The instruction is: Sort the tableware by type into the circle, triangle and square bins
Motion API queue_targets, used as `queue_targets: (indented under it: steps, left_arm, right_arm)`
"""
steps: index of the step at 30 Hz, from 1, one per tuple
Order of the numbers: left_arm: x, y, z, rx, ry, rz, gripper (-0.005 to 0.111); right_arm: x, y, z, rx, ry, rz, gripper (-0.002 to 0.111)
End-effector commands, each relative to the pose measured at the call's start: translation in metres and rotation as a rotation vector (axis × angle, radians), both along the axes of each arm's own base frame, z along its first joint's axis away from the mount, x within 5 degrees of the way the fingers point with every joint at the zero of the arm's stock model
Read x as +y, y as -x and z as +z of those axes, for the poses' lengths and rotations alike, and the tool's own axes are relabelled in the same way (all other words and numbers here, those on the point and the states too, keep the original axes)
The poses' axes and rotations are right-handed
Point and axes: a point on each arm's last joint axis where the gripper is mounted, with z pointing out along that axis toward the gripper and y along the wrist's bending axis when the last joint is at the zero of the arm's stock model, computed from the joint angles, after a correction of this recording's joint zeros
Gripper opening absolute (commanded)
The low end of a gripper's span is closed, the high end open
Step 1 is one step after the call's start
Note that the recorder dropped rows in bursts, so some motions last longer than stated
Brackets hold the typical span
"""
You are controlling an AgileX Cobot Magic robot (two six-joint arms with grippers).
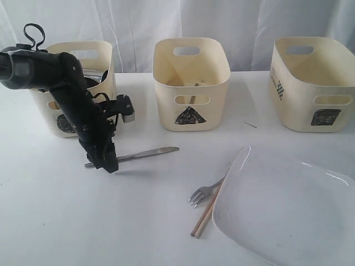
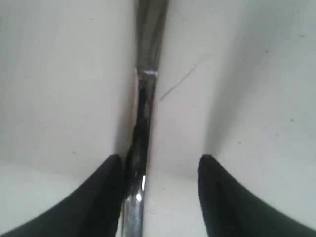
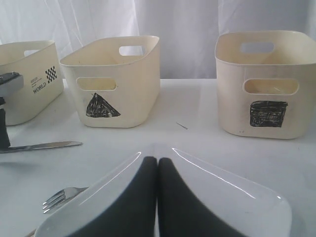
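Circle bin: left end of the worktop; steel ware glints inside, kind unclear.
Triangle bin: middle; contents unclear.
Square bin: right; inside hidden.
Knife: flat on the worktop, before the circle bin.
Left jaws: apart, straddling the knife handle.
Right jaws: pressed together, empty, above the white plate.
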Motion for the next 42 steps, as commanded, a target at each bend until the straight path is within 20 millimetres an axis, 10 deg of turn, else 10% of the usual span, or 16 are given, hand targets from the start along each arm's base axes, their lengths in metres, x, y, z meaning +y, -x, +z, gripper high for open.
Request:
queue_targets:
  steps: [1,4,12,20,29,42]
  left_arm:
    - [-0.002,0.015,-0.008,0.202,0.008,0.050,0.023]
    - [-0.001,0.021,-0.007,0.269,-0.004,0.052,0.000]
    - [0.001,0.026,0.006,0.295,-0.009,0.064,0.000]
    - [0.003,0.040,0.065,0.180,0.060,-0.057,0.000]
    - [0.005,0.051,0.098,0.123,0.105,-0.068,0.039]
    - [-0.003,0.096,0.122,0.103,0.184,-0.117,0.041]
  right_arm:
    - [0.000,0.000,-0.001,-0.005,0.007,-0.003,0.000]
    - [0.000,0.000,-0.001,-0.005,0.007,-0.003,0.000]
    - [0.000,0.000,-0.001,-0.005,0.007,-0.003,0.000]
    - [0.000,0.000,-0.001,-0.005,0.007,-0.003,0.000]
    - [0.000,0.000,-0.001,-0.005,0.007,-0.003,0.000]
    - [0.000,0.000,-0.001,-0.005,0.007,-0.003,0.000]
